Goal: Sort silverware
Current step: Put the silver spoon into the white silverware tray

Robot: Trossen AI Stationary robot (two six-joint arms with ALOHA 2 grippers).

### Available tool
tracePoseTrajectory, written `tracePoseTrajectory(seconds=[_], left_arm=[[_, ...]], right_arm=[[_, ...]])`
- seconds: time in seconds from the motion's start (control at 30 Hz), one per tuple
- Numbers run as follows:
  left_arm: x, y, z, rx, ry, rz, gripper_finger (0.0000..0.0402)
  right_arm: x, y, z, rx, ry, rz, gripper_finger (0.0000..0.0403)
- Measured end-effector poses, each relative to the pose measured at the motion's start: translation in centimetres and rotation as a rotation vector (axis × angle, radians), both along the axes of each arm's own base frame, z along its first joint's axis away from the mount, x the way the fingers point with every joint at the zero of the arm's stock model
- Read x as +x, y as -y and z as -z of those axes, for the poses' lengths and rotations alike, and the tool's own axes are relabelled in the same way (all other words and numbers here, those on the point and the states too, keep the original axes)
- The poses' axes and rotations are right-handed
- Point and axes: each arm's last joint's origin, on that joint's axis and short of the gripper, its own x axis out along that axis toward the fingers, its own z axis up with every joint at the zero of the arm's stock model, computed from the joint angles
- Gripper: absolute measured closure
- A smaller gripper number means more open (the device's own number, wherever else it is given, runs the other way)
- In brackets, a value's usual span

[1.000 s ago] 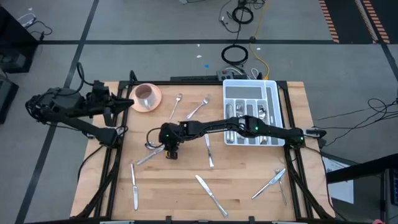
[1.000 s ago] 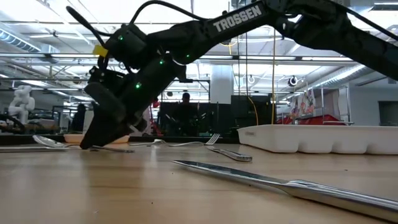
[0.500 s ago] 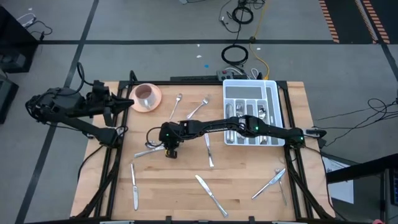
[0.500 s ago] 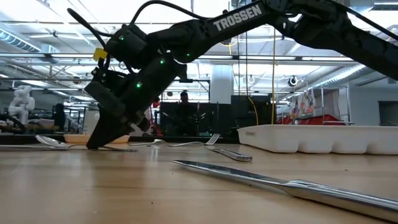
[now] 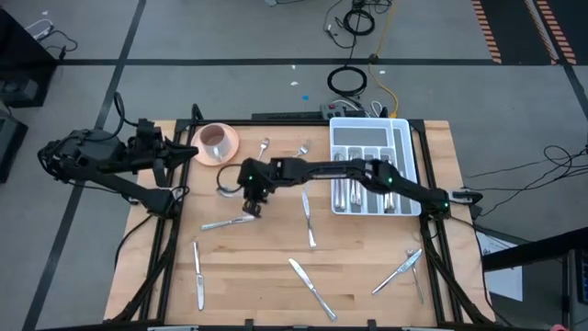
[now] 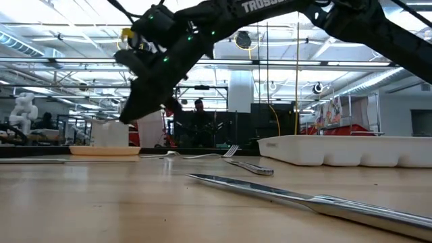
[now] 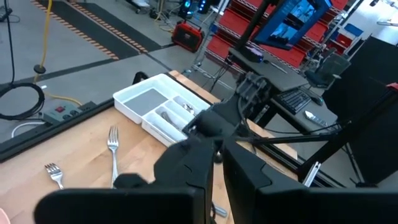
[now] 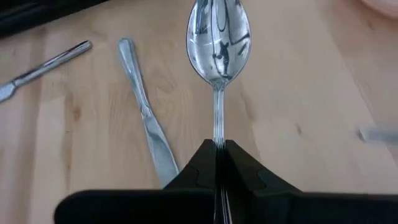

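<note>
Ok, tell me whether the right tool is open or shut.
Shut: the right tool is pinched on a spoon by its handle, lifted above the table.

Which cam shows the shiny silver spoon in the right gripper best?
Right wrist view: the shiny silver spoon fills the frame, its handle pinched in the shut right gripper. High view shows that gripper and only part of the spoon; low view shows the arm, the spoon indistinct; left wrist view doesn't show it.

The table [image 5: 276, 276] is pale blond wood with fine grain streaks, framed in black, and stands on a grey floor [image 5: 230, 37] crossed by dark lines, with orange-and-black hazard stripes at one far corner. On it, the silverware [image 5: 310, 287] gleams mirror-silver, as does the spoon [image 8: 217, 31] in the black right gripper [image 8: 217, 152]. The compartmented tray [image 5: 401, 129] is white, the saucer [image 5: 216, 141] pink, and both arms are dark with small green lights.
</note>
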Motion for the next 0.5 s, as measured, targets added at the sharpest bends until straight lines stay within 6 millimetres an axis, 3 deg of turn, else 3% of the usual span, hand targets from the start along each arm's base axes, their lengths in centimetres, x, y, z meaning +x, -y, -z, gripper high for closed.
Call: tracePoseTrajectory(seconds=[0.27, 0.5], left_arm=[[0.0, 0.0, 0.0, 0.028, -0.002, -0.005, 0.0361], [0.0, 0.0, -0.1, 0.047, -0.007, -0.009, 0.0361]], right_arm=[[-4.2, 4.2, -2.2, -0.062, -0.288, 0.228, 0.0403], [-5.9, 4.7, -3.5, -0.062, -0.378, 0.224, 0.0403]])
